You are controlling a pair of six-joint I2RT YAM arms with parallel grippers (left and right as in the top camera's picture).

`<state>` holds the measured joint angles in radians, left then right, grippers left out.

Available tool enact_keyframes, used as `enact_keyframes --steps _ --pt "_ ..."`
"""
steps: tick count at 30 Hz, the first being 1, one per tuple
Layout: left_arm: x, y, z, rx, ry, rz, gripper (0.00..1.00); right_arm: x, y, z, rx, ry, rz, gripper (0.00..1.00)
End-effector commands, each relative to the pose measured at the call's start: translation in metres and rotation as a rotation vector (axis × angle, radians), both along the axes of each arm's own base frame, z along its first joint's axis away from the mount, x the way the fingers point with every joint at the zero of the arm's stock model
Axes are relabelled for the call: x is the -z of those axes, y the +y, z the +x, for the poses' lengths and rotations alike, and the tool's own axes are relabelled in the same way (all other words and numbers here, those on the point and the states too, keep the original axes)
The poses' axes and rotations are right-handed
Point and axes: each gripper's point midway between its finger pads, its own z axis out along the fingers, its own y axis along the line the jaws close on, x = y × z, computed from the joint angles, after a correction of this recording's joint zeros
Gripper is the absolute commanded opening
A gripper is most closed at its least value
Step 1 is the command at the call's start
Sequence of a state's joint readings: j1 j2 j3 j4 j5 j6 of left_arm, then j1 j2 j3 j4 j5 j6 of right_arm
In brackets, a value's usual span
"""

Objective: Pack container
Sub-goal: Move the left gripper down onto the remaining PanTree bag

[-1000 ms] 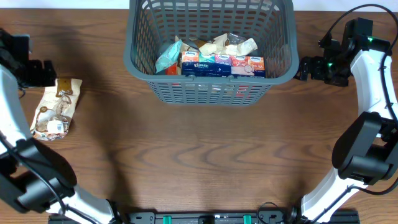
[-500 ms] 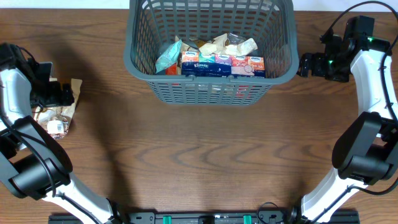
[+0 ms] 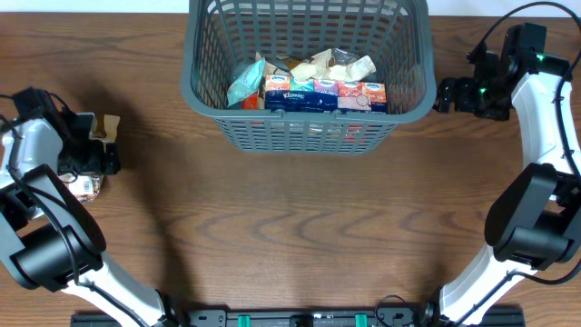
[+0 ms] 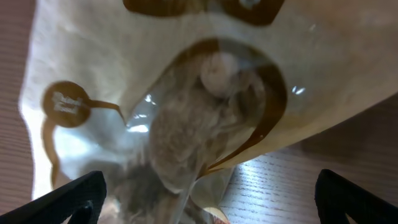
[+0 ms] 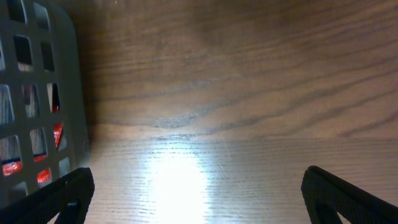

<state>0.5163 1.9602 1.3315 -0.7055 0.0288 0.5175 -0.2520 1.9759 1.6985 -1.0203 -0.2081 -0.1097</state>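
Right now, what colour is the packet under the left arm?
Cream packet with brown print and a clear window; best in the left wrist view.

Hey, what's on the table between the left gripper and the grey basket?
Nothing: only bare wooden table between the left gripper and the container, as the overhead view shows. The snack packet lies under the gripper, outside that stretch.

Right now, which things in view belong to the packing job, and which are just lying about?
Job:
- container
- tissue packs and snack bags already inside it
- tan snack packet on the table, far left
- left hand, open, over that packet

Not in play:
- right hand, open, empty, beside the container's right wall
- wooden table
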Motion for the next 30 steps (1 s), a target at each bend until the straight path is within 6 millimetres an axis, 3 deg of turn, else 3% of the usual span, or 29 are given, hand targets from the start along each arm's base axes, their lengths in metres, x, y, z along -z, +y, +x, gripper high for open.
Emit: enact_keyframes --steps 1,3,7,10,15,17,21,25,30 --pt "0.001 0.006 -0.004 0.001 0.010 0.022 0.98 0.004 0.008 -0.003 -0.007 0.020 0.005 0.99" --pt "0.001 0.007 -0.004 0.000 0.010 0.023 0.82 0.004 0.008 -0.003 -0.007 0.023 0.006 0.99" --pt "0.001 0.008 -0.005 -0.006 0.011 0.022 0.78 0.005 0.009 -0.005 -0.007 0.028 0.007 0.99" --pt "0.003 0.011 -0.008 -0.016 0.018 0.017 0.54 0.005 0.006 -0.006 -0.005 0.036 -0.012 0.99" --pt "0.003 0.011 -0.010 -0.031 0.021 0.012 0.38 0.006 0.005 -0.008 -0.004 0.044 -0.017 0.99" --pt "0.003 0.011 -0.010 -0.052 0.020 0.010 0.25 0.006 0.005 -0.008 -0.004 0.044 -0.017 0.99" --pt "0.003 0.010 -0.012 -0.068 0.024 0.004 0.13 0.006 0.005 -0.008 -0.004 0.044 -0.017 0.99" --pt "0.004 0.008 -0.014 -0.067 0.035 -0.002 0.07 0.006 0.005 -0.008 -0.004 0.044 -0.016 0.99" --pt "0.004 0.004 -0.013 -0.059 0.033 -0.013 0.06 0.006 0.005 -0.009 -0.004 0.049 -0.015 0.99"
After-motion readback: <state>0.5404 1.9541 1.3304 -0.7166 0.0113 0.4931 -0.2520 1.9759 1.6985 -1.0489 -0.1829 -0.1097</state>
